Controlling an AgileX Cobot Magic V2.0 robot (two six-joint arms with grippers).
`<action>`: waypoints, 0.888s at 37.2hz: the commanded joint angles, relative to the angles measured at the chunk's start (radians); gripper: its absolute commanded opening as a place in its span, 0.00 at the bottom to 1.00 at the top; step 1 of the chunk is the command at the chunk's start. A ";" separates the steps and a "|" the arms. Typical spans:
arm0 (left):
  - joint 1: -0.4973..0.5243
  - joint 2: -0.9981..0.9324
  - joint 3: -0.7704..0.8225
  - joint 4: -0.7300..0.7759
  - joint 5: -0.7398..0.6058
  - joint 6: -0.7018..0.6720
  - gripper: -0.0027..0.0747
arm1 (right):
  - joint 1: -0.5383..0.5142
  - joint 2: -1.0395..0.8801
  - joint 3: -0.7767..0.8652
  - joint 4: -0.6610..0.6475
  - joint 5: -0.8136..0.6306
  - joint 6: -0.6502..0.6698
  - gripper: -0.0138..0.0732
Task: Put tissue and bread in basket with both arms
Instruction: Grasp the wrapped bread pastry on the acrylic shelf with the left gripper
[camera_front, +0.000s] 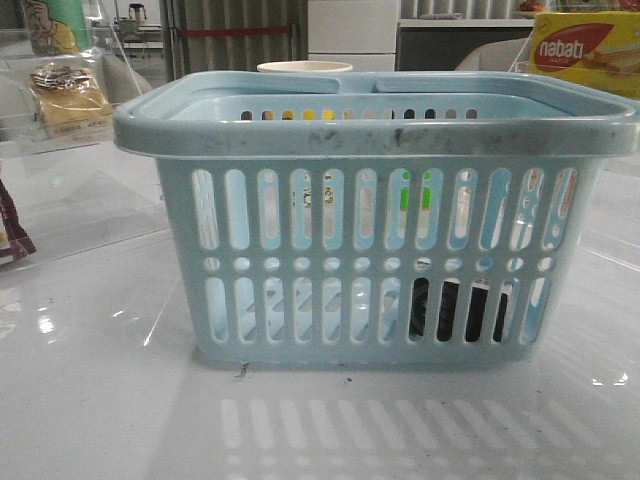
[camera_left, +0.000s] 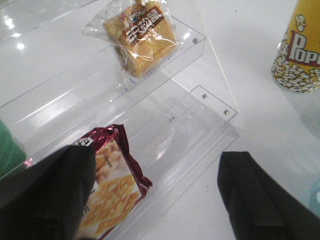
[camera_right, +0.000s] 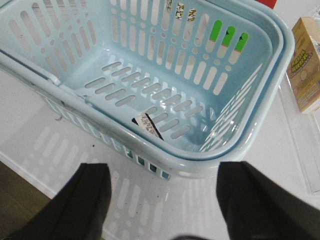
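The light-blue basket (camera_front: 370, 125) stands in the middle of the table. The black tissue pack (camera_front: 455, 310) lies inside it and shows through the lower right slots. In the right wrist view only a dark corner of the tissue (camera_right: 148, 125) shows on the floor of the basket (camera_right: 200, 162), by its near wall. The wrapped bread (camera_front: 68, 100) lies on a clear acrylic step shelf at far left. My left gripper (camera_left: 155, 200) is open and empty, short of the bread (camera_left: 142, 37). My right gripper (camera_right: 162, 200) is open and empty over the table, outside the basket's rim. Neither gripper shows in the front view.
A maroon-brown cracker packet (camera_left: 107, 185) lies on the shelf's lower step by my left finger. A yellow popcorn cup (camera_left: 300, 50) stands beside the shelf. A yellow nabati box (camera_front: 585, 50) is at back right, a tan box (camera_right: 306, 65) right of the basket, the popcorn cup (camera_front: 305, 67) behind it.
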 joint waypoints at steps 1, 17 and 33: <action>0.003 0.110 -0.156 -0.015 -0.082 -0.010 0.76 | -0.001 -0.007 -0.027 -0.020 -0.061 -0.006 0.79; 0.064 0.602 -0.695 -0.150 -0.070 -0.010 0.76 | -0.001 -0.007 -0.027 -0.020 -0.061 -0.006 0.79; 0.064 0.574 -0.713 -0.171 0.055 -0.010 0.15 | -0.001 -0.007 -0.027 -0.020 -0.061 -0.006 0.79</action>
